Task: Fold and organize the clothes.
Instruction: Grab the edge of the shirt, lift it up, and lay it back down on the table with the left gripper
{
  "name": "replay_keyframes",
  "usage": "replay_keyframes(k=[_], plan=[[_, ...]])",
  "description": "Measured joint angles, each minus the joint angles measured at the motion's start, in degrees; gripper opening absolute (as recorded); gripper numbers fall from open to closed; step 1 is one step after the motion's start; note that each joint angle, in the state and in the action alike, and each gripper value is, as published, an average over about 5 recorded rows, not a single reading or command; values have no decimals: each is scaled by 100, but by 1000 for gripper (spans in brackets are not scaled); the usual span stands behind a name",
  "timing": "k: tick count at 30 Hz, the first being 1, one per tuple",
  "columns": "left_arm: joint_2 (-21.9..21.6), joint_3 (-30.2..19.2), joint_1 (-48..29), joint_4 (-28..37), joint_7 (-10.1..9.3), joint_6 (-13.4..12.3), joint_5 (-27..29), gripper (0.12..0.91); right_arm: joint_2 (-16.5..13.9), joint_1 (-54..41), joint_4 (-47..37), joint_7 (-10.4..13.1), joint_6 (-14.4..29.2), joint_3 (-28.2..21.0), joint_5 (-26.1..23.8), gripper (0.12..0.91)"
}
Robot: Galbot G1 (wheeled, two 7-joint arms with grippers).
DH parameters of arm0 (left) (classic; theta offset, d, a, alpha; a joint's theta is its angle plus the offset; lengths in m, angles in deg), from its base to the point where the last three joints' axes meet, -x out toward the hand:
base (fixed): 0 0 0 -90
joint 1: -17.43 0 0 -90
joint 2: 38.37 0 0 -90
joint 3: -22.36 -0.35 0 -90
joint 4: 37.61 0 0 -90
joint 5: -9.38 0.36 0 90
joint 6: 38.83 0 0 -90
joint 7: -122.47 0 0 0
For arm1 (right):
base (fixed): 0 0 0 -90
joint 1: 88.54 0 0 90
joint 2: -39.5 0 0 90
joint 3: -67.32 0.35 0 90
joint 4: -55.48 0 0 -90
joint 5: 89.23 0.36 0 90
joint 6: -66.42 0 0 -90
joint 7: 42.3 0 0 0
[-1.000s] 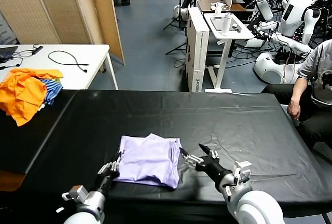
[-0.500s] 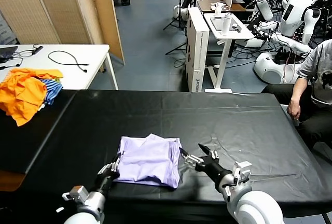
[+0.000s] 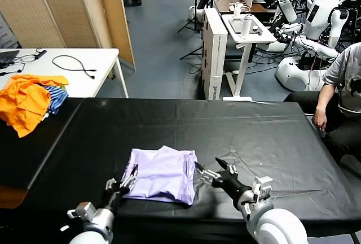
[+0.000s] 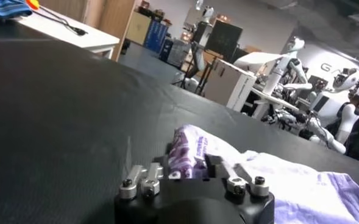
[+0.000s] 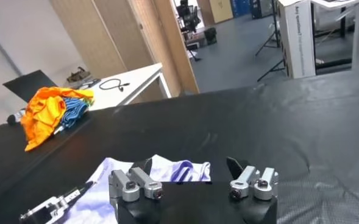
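The pale lavender T-shirt (image 3: 162, 175) lies folded on the black table (image 3: 254, 131) near its front edge. My left gripper (image 3: 128, 177) is at the shirt's left edge. In the left wrist view the gripper (image 4: 190, 159) is open around a bunched fold of the shirt (image 4: 289, 182) that shows its purple print. My right gripper (image 3: 211, 170) is open just right of the shirt's right edge. In the right wrist view the gripper (image 5: 189, 165) stands wide apart, with the shirt (image 5: 167, 170) just beyond its fingertips and nothing between them.
A heap of orange and blue-striped garments (image 3: 25, 100) lies at the table's far left. A white table with cables (image 3: 84, 66) stands behind it. A seated person (image 3: 338, 97) is at the right. Robots and carts stand at the back.
My left gripper has opened at the shirt's left edge. The right gripper and the shirt have hardly moved.
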Motion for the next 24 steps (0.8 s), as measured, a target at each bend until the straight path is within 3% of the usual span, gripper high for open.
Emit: replay_keyframes(k=[2, 5, 12, 16, 24], plan=[[14, -3, -1, 18, 11, -12, -55, 887, 0, 6, 4, 0, -1, 3, -3, 907], [28, -3, 0, 33, 32, -10, -157, 823, 2, 11, 7, 0, -1, 4, -9, 907], [31, -19, 29, 35, 144, 29, -257, 392, 16, 10, 4, 2, -2, 0, -20, 907], [7, -6, 35, -10, 138, 36, -318, 198, 25, 10, -12, 1, -1, -4, -30, 907], [-257, 187, 7, -266, -127, 170, 100, 176, 44, 20, -45, -1, 12, -3, -56, 907]])
